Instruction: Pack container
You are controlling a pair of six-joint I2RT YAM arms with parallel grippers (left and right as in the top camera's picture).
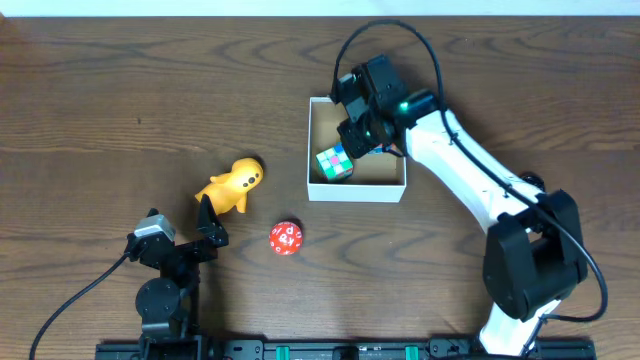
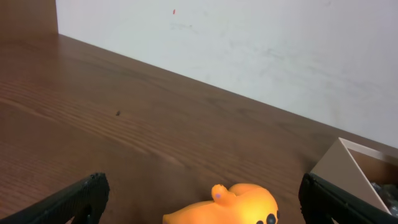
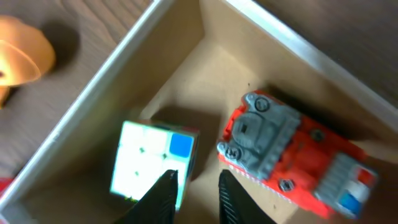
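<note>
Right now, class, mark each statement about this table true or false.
The yellow toy duck lies inside the white-walled cardboard box. False: it lies on the brown wooden table.
A multicoloured puzzle cube sits in the box. True.
The left fingers grip the duck. False: they stand open, apart from it.
The red numbered die lies outside the box. True.
A red and grey toy truck sits in the box. True.

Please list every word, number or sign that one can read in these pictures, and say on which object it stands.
On the red die: white marks, perhaps numbers, too small to read.
No text shows on the colour cube, the red toy truck, the yellow toy or the container.
</note>
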